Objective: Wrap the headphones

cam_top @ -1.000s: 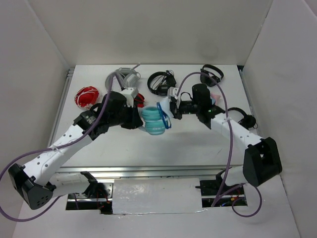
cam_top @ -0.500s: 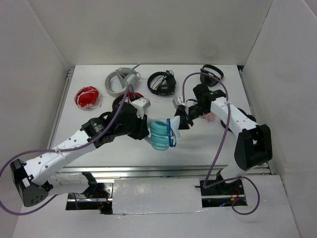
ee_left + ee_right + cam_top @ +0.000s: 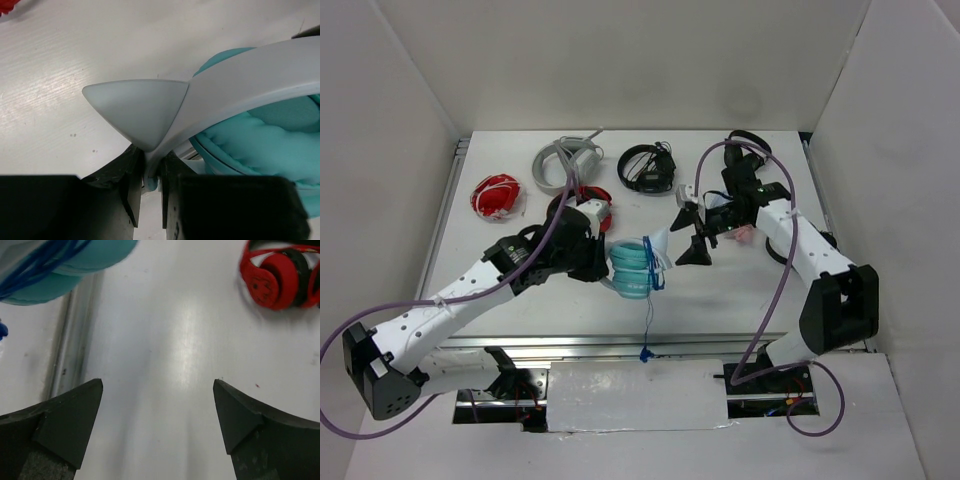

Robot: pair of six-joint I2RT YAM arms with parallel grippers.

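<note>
The teal headphones (image 3: pixel 632 268) hang above the table's middle, cups together, with blue cable (image 3: pixel 657 262) looped round them. A loose cable end dangles down to its plug (image 3: pixel 645 352) at the table's front edge. My left gripper (image 3: pixel 603 262) is shut on the white band. In the left wrist view the fingers (image 3: pixel 131 192) pinch the band just below a white pointed ear (image 3: pixel 135 112), beside a teal cup (image 3: pixel 250 145). My right gripper (image 3: pixel 692 236) stands open to the right of the headphones, holding nothing. In the right wrist view its jaws (image 3: pixel 157 390) frame bare table, with the teal cups (image 3: pixel 75 260) at the upper left.
Red-and-black headphones (image 3: pixel 280 275) lie behind the left arm. At the back are a red cable bundle (image 3: pixel 495 195), grey headphones (image 3: pixel 565 160) and two black headsets (image 3: pixel 648 168) (image 3: pixel 748 148). Another black headset (image 3: pixel 815 240) lies at the right edge.
My right gripper opened wide, let go of the cable and drew back to the right. The cable end now hangs down over the front edge. The left gripper kept its hold.
</note>
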